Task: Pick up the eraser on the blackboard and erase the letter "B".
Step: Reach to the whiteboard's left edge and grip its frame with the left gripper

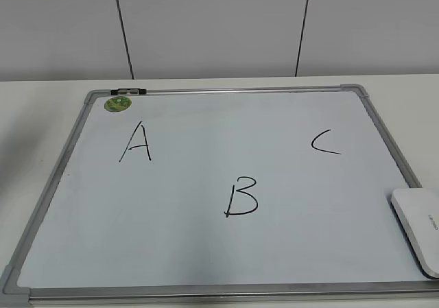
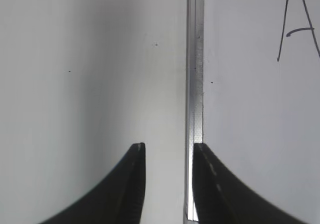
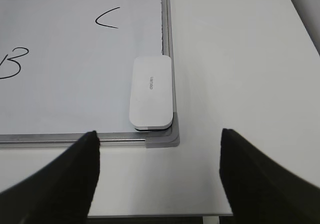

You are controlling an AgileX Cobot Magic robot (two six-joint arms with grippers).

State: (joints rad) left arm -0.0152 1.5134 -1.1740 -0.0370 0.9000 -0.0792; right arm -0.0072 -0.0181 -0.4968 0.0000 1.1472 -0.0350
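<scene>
The blackboard (image 1: 206, 253) is a white board with a grey frame lying flat on the table. The black letter "B" (image 1: 241, 197) is at its middle; part of it shows in the right wrist view (image 3: 11, 63). The white eraser (image 1: 420, 226) lies on the board's near right corner, also seen in the right wrist view (image 3: 151, 92). My right gripper (image 3: 159, 174) is open and empty, above the bare table just in front of that corner. My left gripper (image 2: 169, 156) is open and empty, above the table at the board's left frame edge (image 2: 195, 84). Neither gripper shows in the exterior view.
A black "A" (image 1: 136, 143) and a black "C" (image 1: 324, 143) are on the board. A green sticker (image 1: 117, 103) and a small black-and-white clip (image 1: 128, 90) sit at the far left corner. The table's near edge (image 3: 160, 215) is close below my right gripper.
</scene>
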